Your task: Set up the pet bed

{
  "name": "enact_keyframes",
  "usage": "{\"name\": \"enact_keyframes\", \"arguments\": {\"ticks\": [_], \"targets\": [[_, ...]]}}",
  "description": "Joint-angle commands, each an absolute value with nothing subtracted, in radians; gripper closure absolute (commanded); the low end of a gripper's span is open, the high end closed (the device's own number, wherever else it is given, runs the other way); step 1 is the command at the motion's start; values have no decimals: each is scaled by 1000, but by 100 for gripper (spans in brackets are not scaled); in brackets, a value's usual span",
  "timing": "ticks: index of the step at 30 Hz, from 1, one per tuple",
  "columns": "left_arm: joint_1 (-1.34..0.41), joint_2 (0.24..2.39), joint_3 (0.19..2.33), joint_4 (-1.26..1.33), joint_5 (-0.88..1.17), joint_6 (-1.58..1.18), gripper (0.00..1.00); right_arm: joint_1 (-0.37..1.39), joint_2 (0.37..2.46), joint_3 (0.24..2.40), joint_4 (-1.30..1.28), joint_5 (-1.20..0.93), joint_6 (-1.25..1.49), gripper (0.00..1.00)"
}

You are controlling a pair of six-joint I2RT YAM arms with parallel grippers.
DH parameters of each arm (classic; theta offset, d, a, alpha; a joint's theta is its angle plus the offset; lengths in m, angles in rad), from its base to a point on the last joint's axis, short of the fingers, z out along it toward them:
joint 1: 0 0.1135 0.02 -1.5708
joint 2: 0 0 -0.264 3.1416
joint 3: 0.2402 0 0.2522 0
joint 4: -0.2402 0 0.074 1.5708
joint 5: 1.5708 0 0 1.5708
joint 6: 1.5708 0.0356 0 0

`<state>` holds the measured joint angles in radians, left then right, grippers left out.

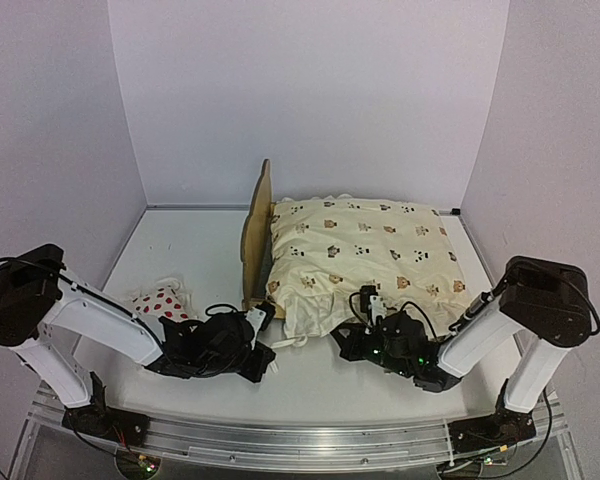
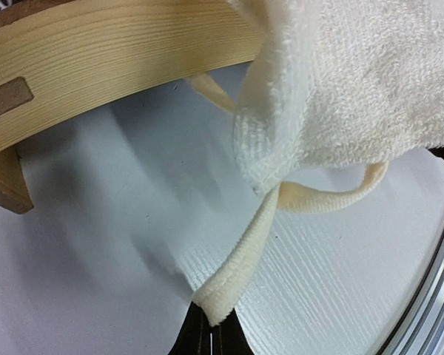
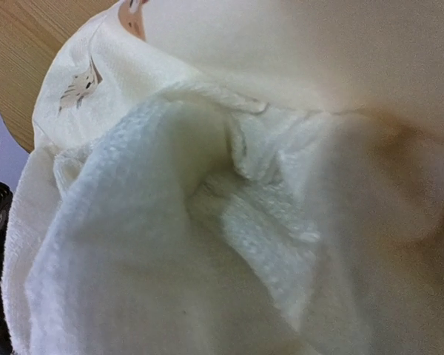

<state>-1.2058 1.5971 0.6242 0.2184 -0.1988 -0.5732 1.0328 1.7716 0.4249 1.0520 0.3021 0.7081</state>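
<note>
You've got the pet bed [image 1: 257, 235] sitting mid-table, headboard up on its left end, and the quilt [image 1: 365, 250] is spread across it, covering nearly the whole base, so by my read the big part of the job is done. Now look at the near left corner: your left gripper [image 2: 209, 329] is pinched tight on the cream strap [image 2: 244, 251] that runs out from the quilt's fluffy underside. The strap is pulled off the corner and over the table [image 1: 180, 250], just beside the bed's pale wooden rail. That corner hangs bunched past the frame, not tucked flat, so I'd call the quilt laid but not squared. Your right gripper [image 1: 348, 340] is pushed up against the quilt's near edge. Its wrist view is filled with cream fabric, so I cannot tell whether its jaws are wide, narrow or holding a fold. Off to the left, the red-dotted pillow [image 1: 163, 303] lies on the table, well apart from the bed. What's left, as I judge it: settle that corner, let go of the strap, then place the pillow by the headboard.
</note>
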Motion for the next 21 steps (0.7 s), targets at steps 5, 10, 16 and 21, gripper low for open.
{"name": "enact_keyframes", "arguments": {"ticks": [5,10,16,21], "targets": [[-1160,1563,648,78,-246,-557,100,1038,1623,305,1077,442,710,100],[-1121,1547,672,13,-292,-557,100,1038,1496,225,1075,515,690,100],[-1040,1515,679,-72,-312,-546,100,1038,1347,130,1061,612,662,100],[-971,1520,699,-87,-284,-536,100,1038,1252,89,992,687,631,100]]}}
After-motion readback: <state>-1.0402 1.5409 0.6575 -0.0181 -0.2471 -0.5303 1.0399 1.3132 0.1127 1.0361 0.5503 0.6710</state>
